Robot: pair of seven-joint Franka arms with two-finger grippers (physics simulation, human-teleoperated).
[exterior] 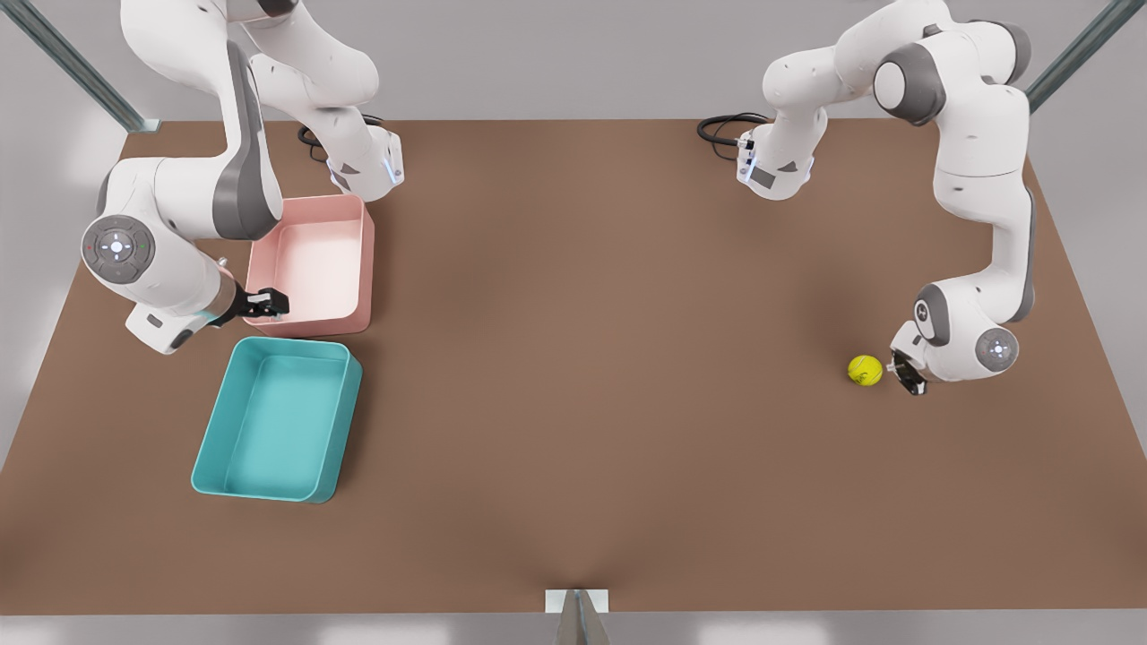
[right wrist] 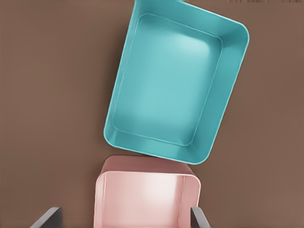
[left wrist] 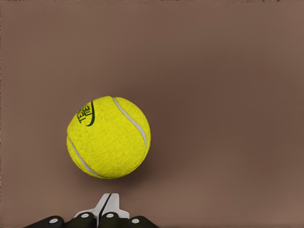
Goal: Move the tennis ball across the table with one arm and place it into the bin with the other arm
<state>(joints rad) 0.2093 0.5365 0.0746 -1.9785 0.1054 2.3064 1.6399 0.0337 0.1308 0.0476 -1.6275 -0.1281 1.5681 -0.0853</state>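
The right tool (exterior: pixel 269 305) is hanging over the near wall of the pink tub (exterior: pixel 309 264), just beside the bin (exterior: pixel 273 421), with its fingers (right wrist: pixel 47 217) spread wide and nothing between them; this arm is waiting. The bin is sitting empty on the table (exterior: pixel 582 358), its far corner close to the pink tub. Well away from the bin, toward the front view's right, the tennis ball (exterior: pixel 865 370) is resting on the table. The left tool (exterior: pixel 907 372) is sitting low just beside the ball on the side away from the bin, its fingers (left wrist: pixel 107 209) pinched narrow and empty, tips aimed at the ball. The step in hand looks like a push toward the bin. Doing it well likely means meeting the ball squarely through its centre, keeping the tips low and the stroke smooth, so the ball is rolling straight rather than veering off.
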